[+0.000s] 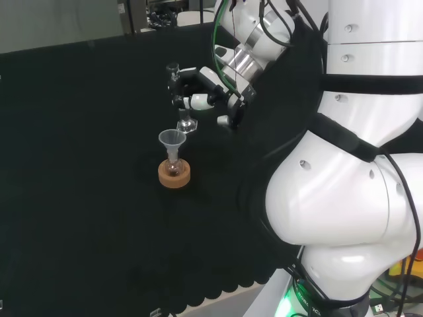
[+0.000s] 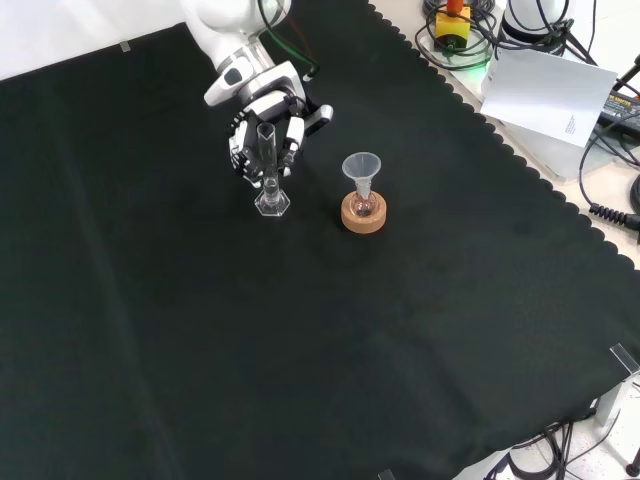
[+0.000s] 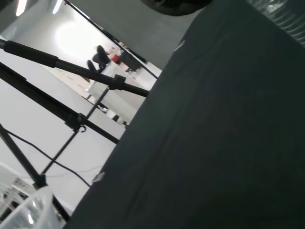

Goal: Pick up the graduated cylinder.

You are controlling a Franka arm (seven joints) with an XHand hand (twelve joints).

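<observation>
1. Graduated cylinder (image 2: 268, 170), front view, upper left of centre: clear, narrow, standing upright on the black cloth (image 2: 300, 350), long axis near vertical, open mouth up, hexagonal foot (image 2: 271, 205) on the cloth.
2. Same cylinder in the head view (image 1: 178, 99), upper middle of the frame: long axis again close to vertical, mouth at the top, foot (image 1: 187, 125) at the bottom.
3. Hand (image 2: 262, 125), front view, entering from the top of the frame, sitting directly behind the cylinder's upper half; black and white fingers (image 2: 240, 150) curled round the tube on both sides.
4. In the head view, hand (image 1: 205, 92) just right of the cylinder, fingers (image 1: 188, 102) bent toward the tube and closed on it around mid-height.
5. Foot seemingly touching the cloth; cannot tell for certain.
6. Right of the cylinder in the front view, near but apart: small flask (image 2: 362, 205) in a cork ring stand (image 2: 363, 216), clear funnel (image 2: 361, 167) in its neck, wide end up.
7. In the head view, that funnel (image 1: 172, 140) and cork ring (image 1: 174, 174) just below the cylinder's foot, left of centre.
8. Far right of the head view: white arm links (image 1: 350, 165).
</observation>
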